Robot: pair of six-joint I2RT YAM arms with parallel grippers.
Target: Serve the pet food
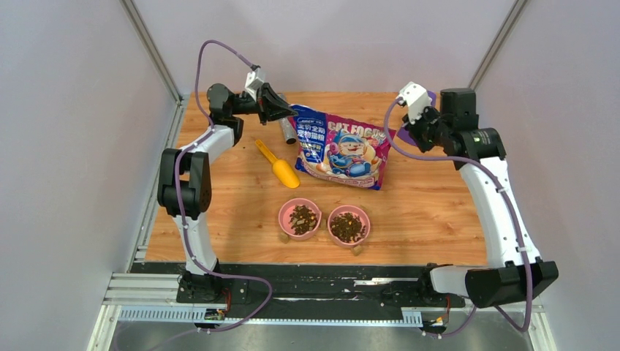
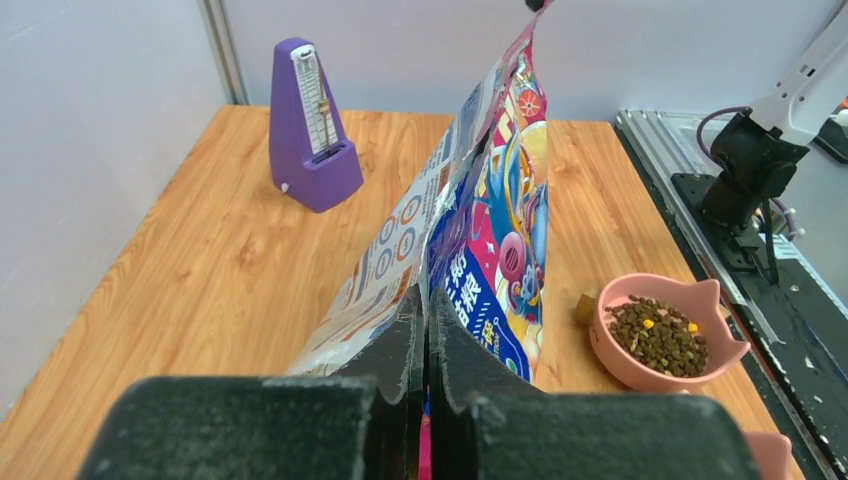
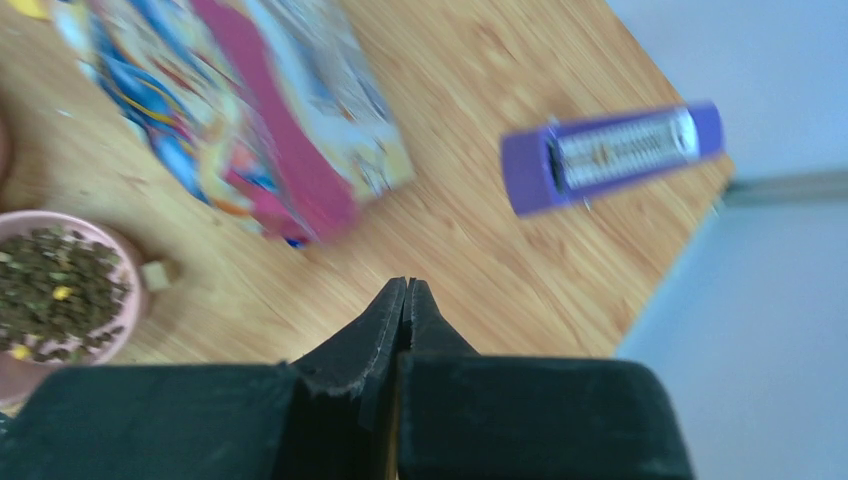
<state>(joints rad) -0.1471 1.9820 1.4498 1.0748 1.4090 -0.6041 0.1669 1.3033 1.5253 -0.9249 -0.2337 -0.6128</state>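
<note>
Top external: pet food (image 1: 301, 218) heaped in both pink bowls (image 1: 281, 218) near front edge, so serving looks nearly done. Left wrist: left gripper (image 2: 426, 300) pinched tight on edge of bag (image 2: 500, 230), foil rising straight out of grip. Right gripper (image 3: 405, 287) closed on nothing, hovering over bare wood beside bag. Tip now: bag already stands on table, mouth up, clear of bowls and yellow scoop (image 1: 278, 165), release it now as it stands upright. Print reads "CAT FOOD" over cartoon cat; Chinese lines too small to read.
</note>
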